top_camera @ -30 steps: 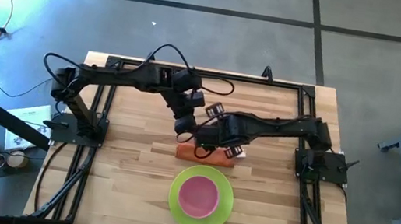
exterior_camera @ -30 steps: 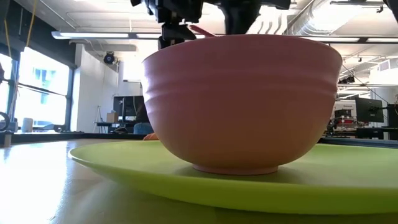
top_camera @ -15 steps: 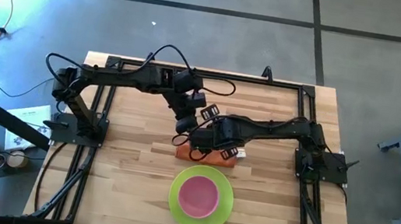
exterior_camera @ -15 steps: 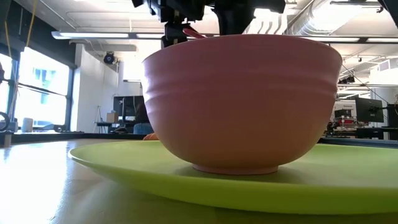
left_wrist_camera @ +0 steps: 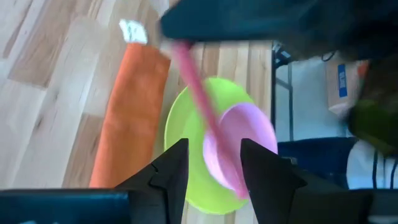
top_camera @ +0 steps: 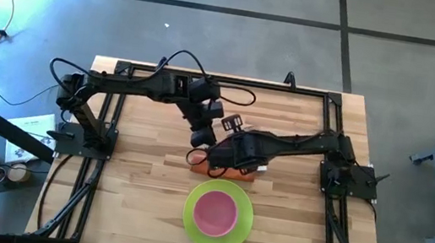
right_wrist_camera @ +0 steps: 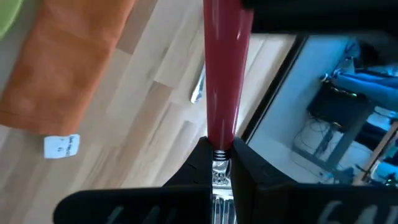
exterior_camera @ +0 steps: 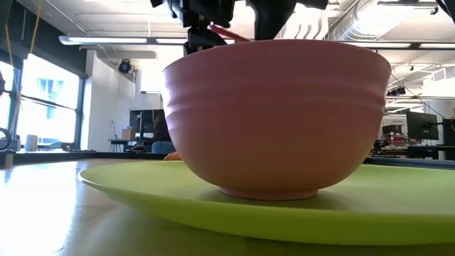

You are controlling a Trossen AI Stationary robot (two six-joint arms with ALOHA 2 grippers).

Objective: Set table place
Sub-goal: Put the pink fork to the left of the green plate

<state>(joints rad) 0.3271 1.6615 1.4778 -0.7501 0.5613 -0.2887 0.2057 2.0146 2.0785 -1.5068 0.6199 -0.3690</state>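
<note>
The red-handled fork (right_wrist_camera: pixel 224 74) is lifted above the table (top_camera: pixel 134 169), and my right gripper (right_wrist_camera: pixel 219 163) is shut on it near the table's middle (top_camera: pixel 212 160). My left gripper (left_wrist_camera: pixel 211 163) is open just beyond it (top_camera: pixel 200 139). Its fingers stand on either side of the red handle (left_wrist_camera: pixel 200 93); I cannot tell whether they touch it. The pink bowl (top_camera: pixel 216 212) sits by its foot in the lime-green plate (top_camera: pixel 242 227), which lies flat on the table near its near edge. The silver spoon (right_wrist_camera: pixel 198 87) lies on the wood. My right gripper pinches the fork's metal neck (right_wrist_camera: pixel 219 157), just behind the red handle, between its two fingers. The fork lies along the fingers, and its handle reaches forward past their tips toward the left gripper. It is lifted clear of the table; the tines are hidden behind the fingers.
An orange napkin (top_camera: pixel 232 172) with a white tag (right_wrist_camera: pixel 60 147) lies flat under the two grippers, just beyond the plate. A black metal frame (top_camera: pixel 323 96) runs along the table's edges. Bare wood lies left and right of the plate.
My right gripper, carrying the fork, has barely moved. The left arm has stayed almost where it was. Plate, bowl and napkin have not moved.
</note>
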